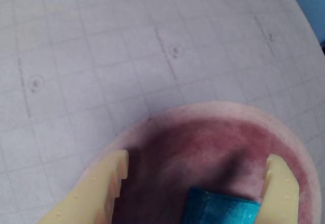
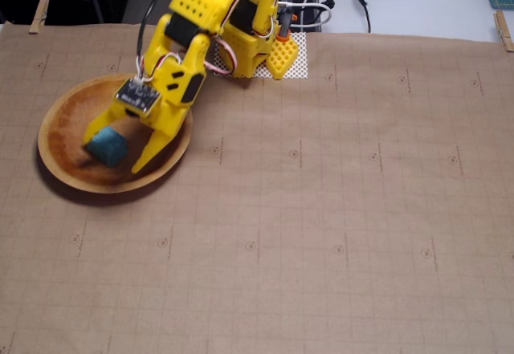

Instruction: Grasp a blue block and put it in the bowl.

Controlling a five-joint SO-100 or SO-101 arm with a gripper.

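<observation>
Closest in, the wrist view shows the yellow two-finger end effector [image 1: 195, 183] with its jaws spread wide, and the small teal-blue rectangular block [image 1: 221, 209] sits low between them, tight against the right-hand finger with a clear gap on the left. Nothing is pinched; the block looks to be resting inside the wide, shallow orange-brown wooden bowl [image 1: 203, 137], whose pale rim curves just beyond the fingertips. From the fixed view, the same picture: the block [image 2: 106, 145] lies on the bowl's floor, left of centre, the open end effector [image 2: 116, 153] straddling it and the bowl's rim [image 2: 56, 117] all around. Judging by its matte, slightly rough faces, that block should be light, stiff and easy to grip across two flat sides. Beyond lies the brown gridded paper over the counter [image 2: 337, 209], and, at the far edge, black and white cables [image 2: 337, 1].
</observation>
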